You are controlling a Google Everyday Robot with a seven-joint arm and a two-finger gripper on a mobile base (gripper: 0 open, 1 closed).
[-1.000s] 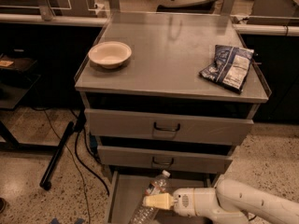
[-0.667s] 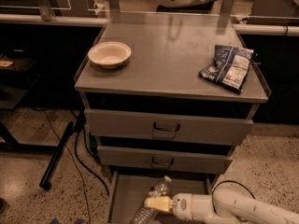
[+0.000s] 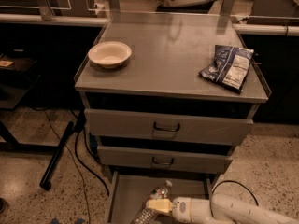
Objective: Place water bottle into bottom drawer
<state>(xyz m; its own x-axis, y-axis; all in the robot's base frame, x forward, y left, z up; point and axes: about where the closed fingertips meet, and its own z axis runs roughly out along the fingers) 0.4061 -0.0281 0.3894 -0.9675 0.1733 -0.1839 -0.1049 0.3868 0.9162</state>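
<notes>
Up on the desk (image 3: 173, 45), far left: cream bowl (image 3: 110, 54), of no concern to the move. Down low, left of centre: bottom drawer (image 3: 133, 192), pulled out beneath the two closed upper drawers (image 3: 121, 125), bare grey floor showing along its left side. Over that floor, tilted: water bottle (image 3: 159, 193), white cap up and toward the cabinet, base down and leftward near the lower edge of the view. Long axis diagonal, lower left to upper right. Pinched across the ribbed middle by the yellowish fingers (image 3: 161, 206), closed on it from the right. Gripper (image 3: 153, 204) low over the drawer's front half, reaching in from the right on the white arm (image 3: 233, 211). Seemingly within the drawer's outline already; height above the floor impossible to judge. Probably calls for lowering and letting go, base likely to touch first, toward the left wall. Far right on the desk: crumpled snack bag (image 3: 229, 66), well apart.
</notes>
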